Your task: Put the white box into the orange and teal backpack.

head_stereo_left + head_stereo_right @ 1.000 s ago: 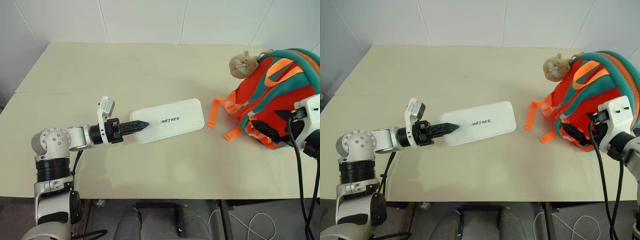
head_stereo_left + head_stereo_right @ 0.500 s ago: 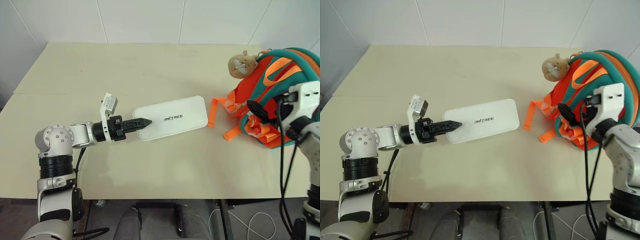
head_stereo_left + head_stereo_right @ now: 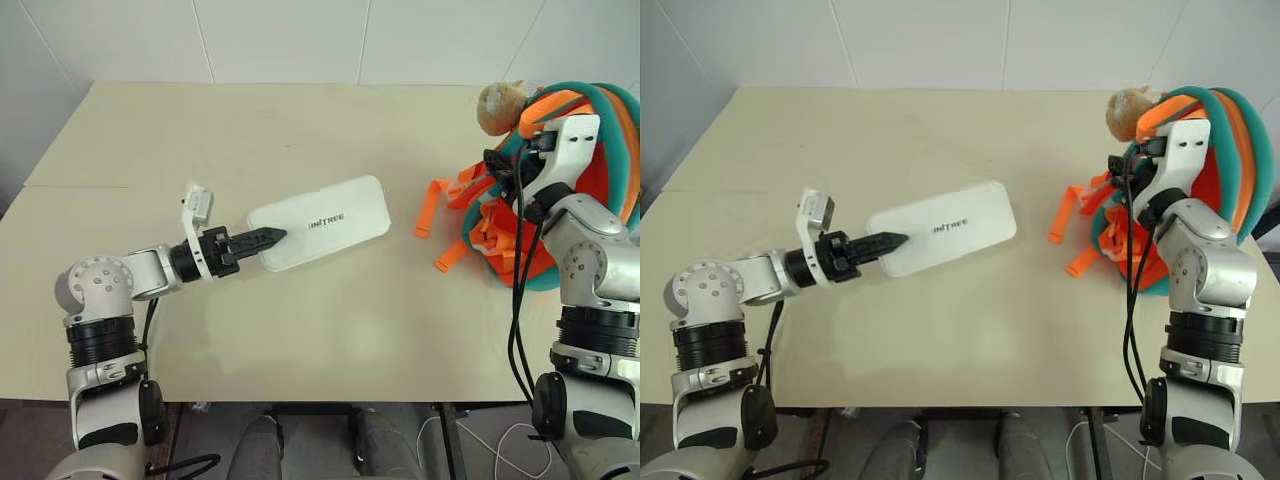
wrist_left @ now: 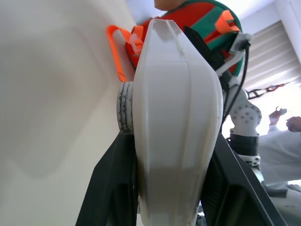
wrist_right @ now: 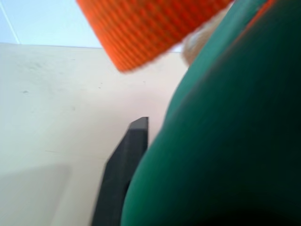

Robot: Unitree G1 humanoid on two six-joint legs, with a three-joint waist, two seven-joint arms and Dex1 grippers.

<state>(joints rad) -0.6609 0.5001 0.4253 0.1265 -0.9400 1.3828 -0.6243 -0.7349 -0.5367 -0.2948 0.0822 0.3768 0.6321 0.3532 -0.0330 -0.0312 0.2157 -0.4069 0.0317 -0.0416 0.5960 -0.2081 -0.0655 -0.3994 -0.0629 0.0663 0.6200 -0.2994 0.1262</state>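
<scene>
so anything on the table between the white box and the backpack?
Nothing solid. The white box, gripped at its near end by the left end effector, faces bare table. Only the orange and teal backpack's own loose orange webbing straps lie in that gap.

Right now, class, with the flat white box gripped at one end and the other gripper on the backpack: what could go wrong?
1. The left gripper pinches the flat white rectangular box only at its near end, so it may pivot or slip.
2. The right gripper is closing on the teal edging of the bulky orange backpack; pulling could tip it.
3. Loose orange webbing straps lie between, possibly snagging the box.
</scene>
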